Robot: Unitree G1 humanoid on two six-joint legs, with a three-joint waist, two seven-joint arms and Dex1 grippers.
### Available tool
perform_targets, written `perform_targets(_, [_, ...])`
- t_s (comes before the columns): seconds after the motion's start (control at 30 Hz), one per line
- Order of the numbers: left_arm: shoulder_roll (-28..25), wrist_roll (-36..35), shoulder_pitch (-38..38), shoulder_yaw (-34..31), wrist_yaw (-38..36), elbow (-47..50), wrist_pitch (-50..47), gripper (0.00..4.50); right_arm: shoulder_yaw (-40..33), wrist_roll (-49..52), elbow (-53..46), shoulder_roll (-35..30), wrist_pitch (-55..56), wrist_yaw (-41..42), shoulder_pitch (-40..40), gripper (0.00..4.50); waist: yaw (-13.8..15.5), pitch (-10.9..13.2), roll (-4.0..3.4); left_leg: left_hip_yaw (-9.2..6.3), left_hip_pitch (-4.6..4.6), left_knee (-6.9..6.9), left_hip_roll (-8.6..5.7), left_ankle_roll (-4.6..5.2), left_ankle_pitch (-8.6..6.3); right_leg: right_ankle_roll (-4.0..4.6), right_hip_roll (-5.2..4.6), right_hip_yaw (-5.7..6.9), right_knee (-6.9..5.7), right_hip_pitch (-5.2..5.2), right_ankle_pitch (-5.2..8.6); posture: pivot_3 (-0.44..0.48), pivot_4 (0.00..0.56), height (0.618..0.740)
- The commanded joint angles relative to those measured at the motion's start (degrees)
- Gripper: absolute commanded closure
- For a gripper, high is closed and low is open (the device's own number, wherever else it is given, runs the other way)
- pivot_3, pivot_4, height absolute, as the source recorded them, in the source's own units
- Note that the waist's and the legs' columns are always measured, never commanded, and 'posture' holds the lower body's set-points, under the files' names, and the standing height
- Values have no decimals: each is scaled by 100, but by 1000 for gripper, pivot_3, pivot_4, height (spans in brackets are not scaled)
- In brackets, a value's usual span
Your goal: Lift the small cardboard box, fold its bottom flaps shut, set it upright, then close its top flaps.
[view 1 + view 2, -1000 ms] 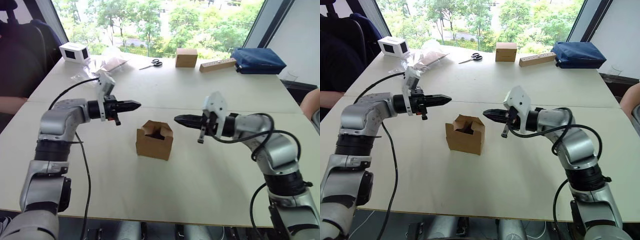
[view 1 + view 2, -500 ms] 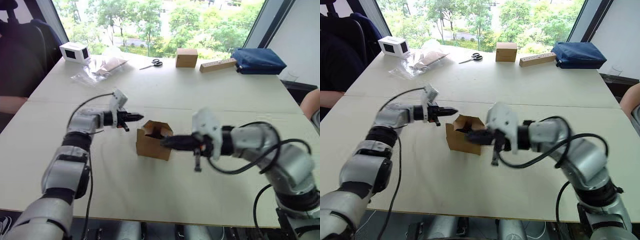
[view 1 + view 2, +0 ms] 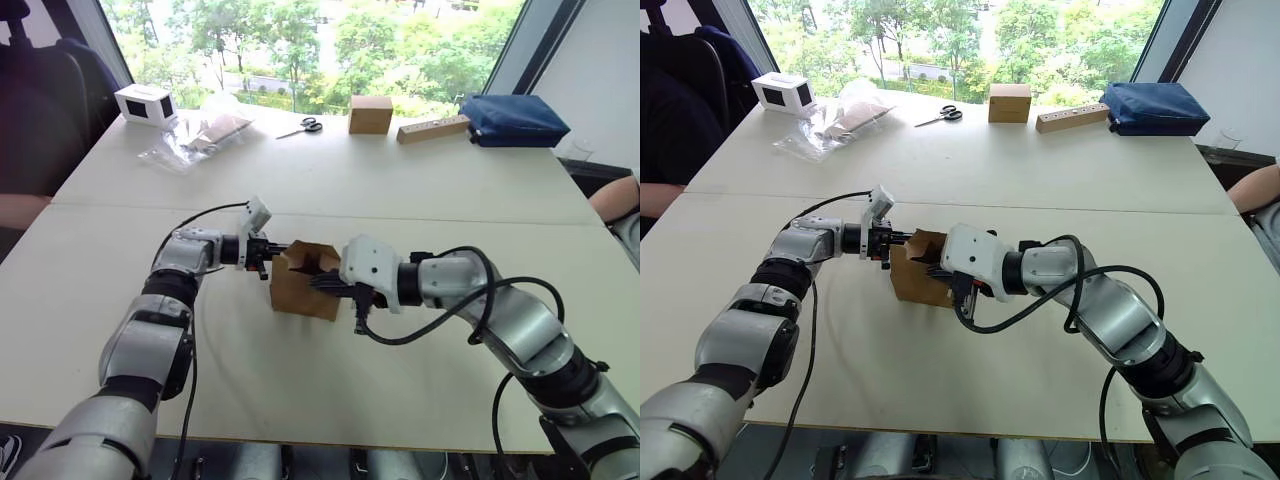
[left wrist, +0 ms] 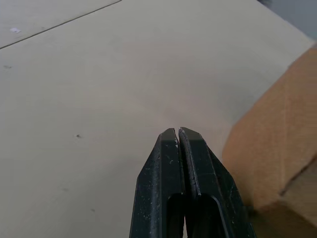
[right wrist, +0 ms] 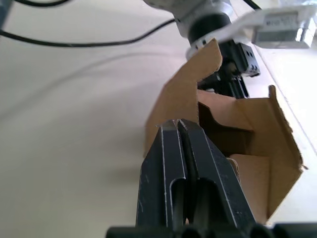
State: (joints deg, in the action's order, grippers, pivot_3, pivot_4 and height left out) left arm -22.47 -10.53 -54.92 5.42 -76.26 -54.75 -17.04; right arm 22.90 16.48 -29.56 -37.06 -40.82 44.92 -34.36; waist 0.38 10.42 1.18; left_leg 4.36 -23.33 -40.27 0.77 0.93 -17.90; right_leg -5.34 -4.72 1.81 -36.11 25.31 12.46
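I'm seeing the small cardboard box (image 3: 303,282) sitting upright mid-table (image 3: 400,180), top flaps (image 5: 195,82) standing open. My left gripper (image 4: 178,132) is poking at its left side, my right gripper (image 5: 177,124) at its right, both with fingers pinched together, holding nothing.

Office or lab: pale table (image 3: 420,180) (scissors (image 3: 301,126)), big window (image 3: 320,40).

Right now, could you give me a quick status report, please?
Left gripper shut, at the small cardboard box. Right gripper shut, at its opposite side. Box upright on table, top flaps open. Nothing blocking.
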Motion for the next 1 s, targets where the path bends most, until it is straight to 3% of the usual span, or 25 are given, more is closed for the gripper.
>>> perform_targets(0.03, [-59,-35,81,-60,-96,356,-108,4429,62,-205,48,74,191,66,-99,4500,0,0,0,0,0,0,0,0,0,0,0,0,0,0,0,0,150,740])
perform_targets(0.6, [-34,-85,480,-156,167,859,-337,4429,357,-773,643,484,308,138,-40,4500,-5,0,0,-4,1,0,2,0,0,0,0,0,-1,0,0,0,150,740])
perform_targets(0.8, [-263,-236,395,-514,500,874,-345,4429,299,-798,639,531,308,179,-56,4500,-11,0,0,-4,1,0,2,0,0,0,0,0,-1,0,0,0,150,740])
perform_targets(0.9, [-628,-735,635,-981,516,1858,-1035,4429,237,-775,545,484,297,237,-45,4500,-71,1,1,-12,-1,0,7,0,0,0,1,0,-1,3,0,0,150,740])
perform_targets(1.0, [-1066,-1345,1394,-1256,514,3604,-2050,4429,225,-775,568,506,337,266,-32,4500,-146,-1,-2,-16,1,4,17,-1,0,0,-1,-2,-2,3,0,0,150,740])
